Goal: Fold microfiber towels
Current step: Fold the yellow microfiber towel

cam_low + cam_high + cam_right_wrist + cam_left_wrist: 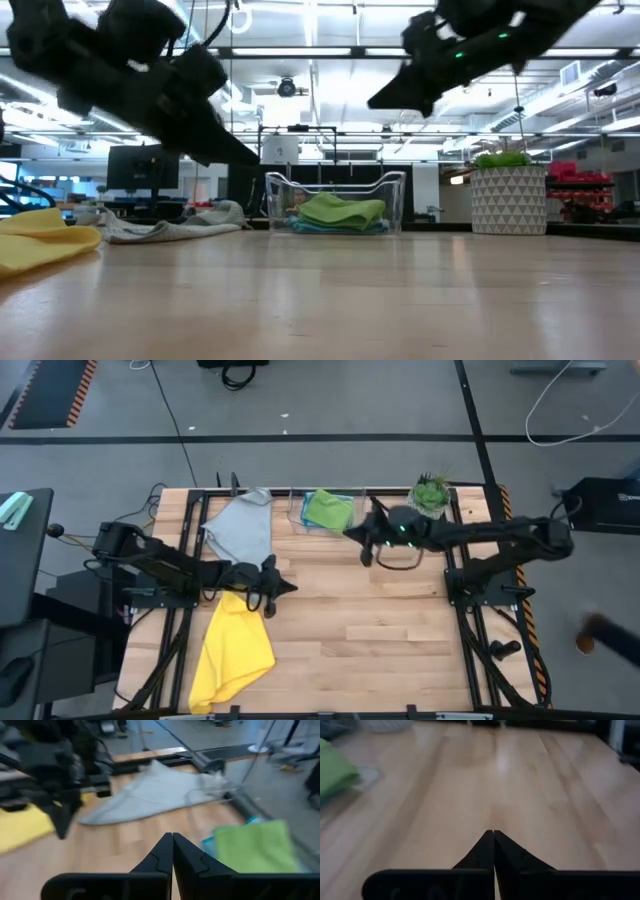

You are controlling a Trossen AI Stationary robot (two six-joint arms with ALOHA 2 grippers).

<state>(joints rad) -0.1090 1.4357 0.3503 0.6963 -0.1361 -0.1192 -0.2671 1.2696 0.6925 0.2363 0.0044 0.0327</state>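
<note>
**Both jaws clenched on nothing, two towels unfolded**

Landmark: the clear bin (328,520) at the far edge of the table (380,640).

- Yellow towel (232,650): well to the left of the bin and nearer the front edge, crumpled, part of it trailing toward the table's front-left corner. Risk as I judge it: any tug toward that corner could slide it off the edge.
- Grey towel (240,528): just left of the bin, spread loosely with a corner pointing to the far edge. Not folded.
- My left gripper (283,587): left of the bin and nearer the front, above the wood between grey and yellow, fingers pressed together, holding nothing. Coming down like this I would only push cloth into a heap, so I must release first.
- Green towel (330,509): folded inside the bin, lying on a light blue towel (209,845); these look finished.
- My right gripper (352,532): at the bin's right side, raised above the table, fingers clenched, empty. Its closeness to the bin wall is the hazard: a sweep left toward the grey could knock the bin.
- Plant pot (430,496): right of the bin, behind my right arm, in the way of a wide swing.
</note>
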